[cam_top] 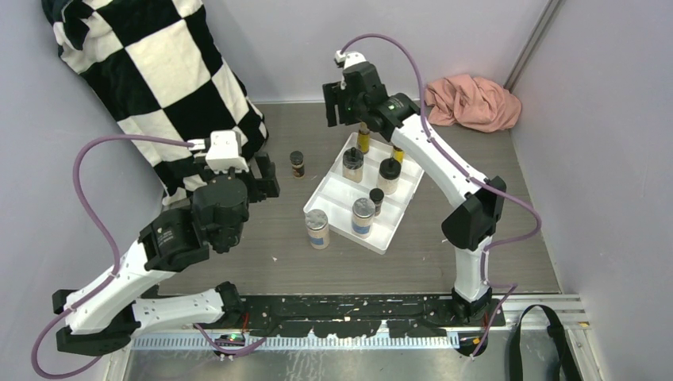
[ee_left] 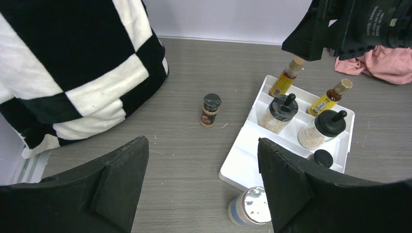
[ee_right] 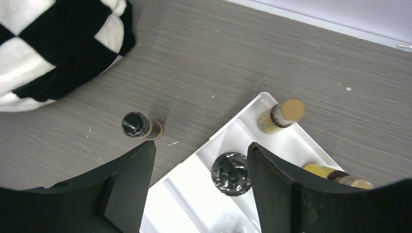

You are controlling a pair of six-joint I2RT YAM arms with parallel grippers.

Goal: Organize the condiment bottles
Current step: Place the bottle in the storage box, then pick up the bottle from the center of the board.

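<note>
A white tray (cam_top: 394, 220) lies mid-table holding two slim amber bottles (cam_top: 363, 141) at its far end, two black-lidded pale jars (cam_top: 389, 175), a small dark bottle (cam_top: 376, 198) and a silver-lidded jar (cam_top: 363, 216). Outside it stand a silver-lidded jar (cam_top: 317, 228) by the near left corner and a small dark bottle (cam_top: 297, 163) to the left. My left gripper (ee_left: 202, 143) is open and empty, above bare table to the left of that dark bottle (ee_left: 211, 110). My right gripper (ee_right: 201, 145) hangs open and empty over the tray's far end, a black-lidded jar (ee_right: 231, 173) below it.
A black-and-white checkered cloth (cam_top: 159, 71) is heaped at the back left, reaching down near the left gripper. A pink cloth (cam_top: 472, 101) lies in the back right corner. Grey walls close the table on three sides.
</note>
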